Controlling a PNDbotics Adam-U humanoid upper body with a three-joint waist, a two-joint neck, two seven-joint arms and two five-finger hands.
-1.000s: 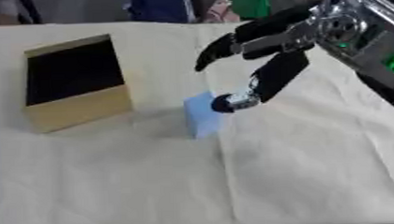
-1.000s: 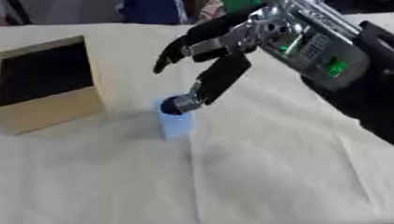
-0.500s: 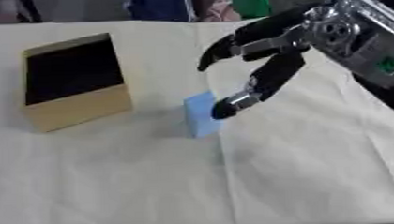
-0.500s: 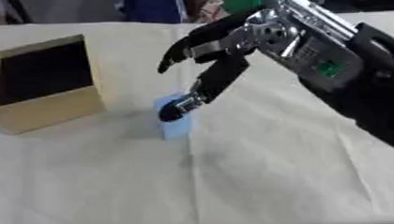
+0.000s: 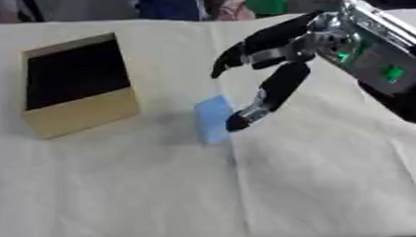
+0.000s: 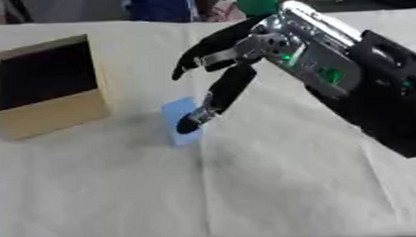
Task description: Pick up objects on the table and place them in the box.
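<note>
The right hand (image 5: 279,58) reaches in from the upper right with its fingers (image 5: 235,57) spread and extended over the work, while the thumb (image 5: 261,101) points down and its tip hovers above the blue block (image 5: 213,119). The hand is open — nothing is pinched or enclosed yet. Compared with a second ago, the thumb tip has moved down toward the block, and the fingers have stayed raised above it. The block itself has not visibly shifted; it stands on the cloth-covered table (image 5: 119,193) just right of the box, with a gap of bare cloth between them.

The box (image 5: 76,85) sits at the left — a tan open-topped carton with a dark interior, in which no contents can be made out. Neither view shows the left hand.

Assessment: the small change indicates the approach phase is ending and a grasp is being set up, with the thumb still in the air, short of the block. The fingers are not yet on the block either, so the pick has not started. The next step, by this reading, requires the fingers to close onto the block's left side before any lift toward the box. A push from the thumb alone could tip or slide the block leftward.
</note>
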